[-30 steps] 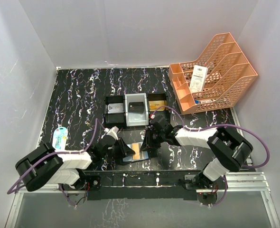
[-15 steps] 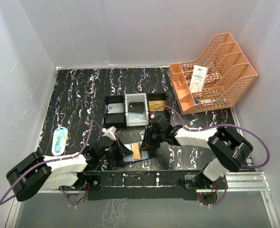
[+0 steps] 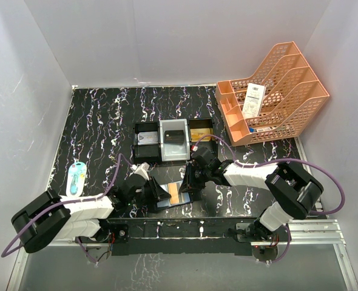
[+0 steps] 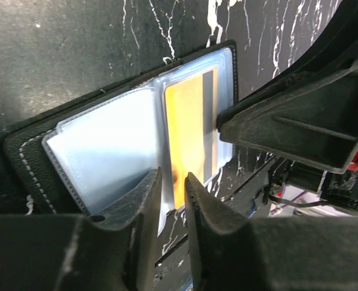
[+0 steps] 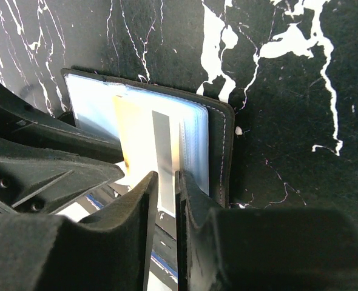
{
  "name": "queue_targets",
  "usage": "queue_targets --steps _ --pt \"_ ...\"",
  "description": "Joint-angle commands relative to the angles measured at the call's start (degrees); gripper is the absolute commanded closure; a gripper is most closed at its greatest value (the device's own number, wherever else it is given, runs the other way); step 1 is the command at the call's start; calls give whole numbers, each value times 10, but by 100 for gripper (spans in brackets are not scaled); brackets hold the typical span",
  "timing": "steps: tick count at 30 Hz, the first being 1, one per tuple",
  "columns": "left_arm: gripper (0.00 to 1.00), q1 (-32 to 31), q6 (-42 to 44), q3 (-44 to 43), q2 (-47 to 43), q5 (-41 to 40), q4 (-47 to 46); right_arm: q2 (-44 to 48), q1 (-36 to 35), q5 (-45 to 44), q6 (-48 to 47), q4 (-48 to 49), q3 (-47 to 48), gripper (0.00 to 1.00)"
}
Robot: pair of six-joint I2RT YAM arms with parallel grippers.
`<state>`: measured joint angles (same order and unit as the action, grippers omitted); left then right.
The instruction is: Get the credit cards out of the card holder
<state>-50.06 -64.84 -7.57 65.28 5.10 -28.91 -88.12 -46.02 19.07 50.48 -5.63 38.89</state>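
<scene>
One open card holder (image 4: 27, 151) by table (image 3: 94, 127) front edge, bins (image 3: 173, 140) well behind, right gripper (image 5: 166, 177) low, at gold card's edge, left gripper (image 4: 173, 177) low, nearly shut at its corner, hold unclear.

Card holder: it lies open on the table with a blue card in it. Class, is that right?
No. The card is gold-orange with a grey stripe, not blue; the left wrist view shows it. The card holder does lie open on the table with that card in it.
</scene>
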Motion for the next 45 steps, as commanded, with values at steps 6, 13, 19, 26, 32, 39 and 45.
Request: queue_targets --steps 6,13,19,26,32,39,45 --pt "78 -2 -13 -7 43 12 -60 -3 -2 -3 -6 5 -2 84" --pt "91 -2 -24 3 53 29 -117 -3 -2 2 -2 13 -8 86" --pt "79 -2 -25 6 45 50 -156 -3 -2 10 1 23 -13 86" --pt "91 -2 -15 0 60 62 -173 3 -2 31 1 40 -18 86" --pt "100 -1 13 -27 57 52 -86 19 -2 22 -10 22 -10 82" --pt "100 -2 26 -20 4 25 -23 26 -2 -14 -13 -21 7 75" --pt "100 -1 37 -22 -21 19 10 25 -2 -5 -33 -20 13 80"
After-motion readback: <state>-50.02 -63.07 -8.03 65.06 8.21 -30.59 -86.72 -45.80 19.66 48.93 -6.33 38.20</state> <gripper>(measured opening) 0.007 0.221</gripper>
